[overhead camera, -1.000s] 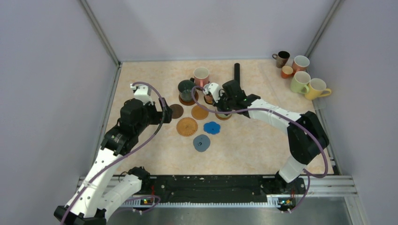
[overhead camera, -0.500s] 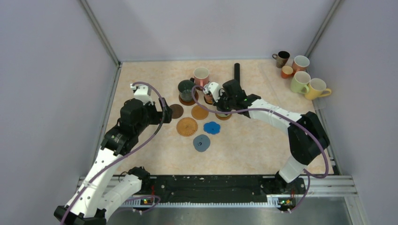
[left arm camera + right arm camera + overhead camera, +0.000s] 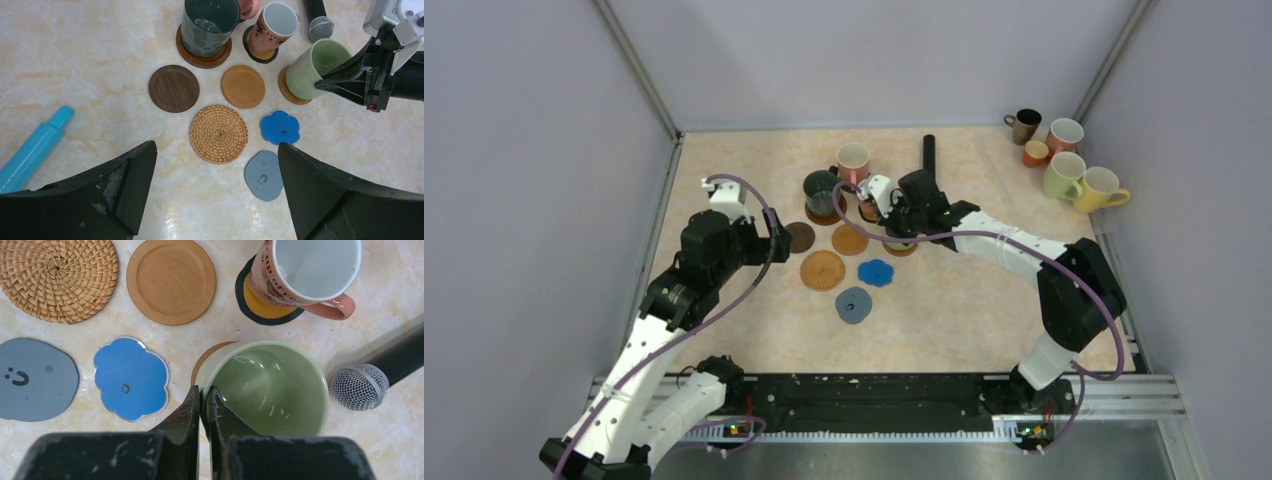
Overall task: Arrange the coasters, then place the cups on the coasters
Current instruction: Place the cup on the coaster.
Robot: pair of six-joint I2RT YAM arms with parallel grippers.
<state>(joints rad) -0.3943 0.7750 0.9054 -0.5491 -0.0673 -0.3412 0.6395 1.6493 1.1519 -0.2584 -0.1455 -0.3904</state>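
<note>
My right gripper point(image 3: 202, 405): jaws pinching pale green cup point(image 3: 270, 390) rim; cup body at 2 o'clock, standing on tan coaster point(image 3: 207, 357) | My left gripper point(image 3: 214, 150): jaws spread wide; woven coaster point(image 3: 218, 134) toward 12 o'clock.

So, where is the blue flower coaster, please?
In the left wrist view, the blue flower coaster lies right of the woven coaster, just above the grey coaster.

The marbled table point(image 3: 944, 320) bears 8 coasters point(image 3: 218, 134), 5 far-corner cups point(image 3: 1064, 175), a microphone point(image 3: 320, 27) and a blue tube point(image 3: 35, 150).
</note>
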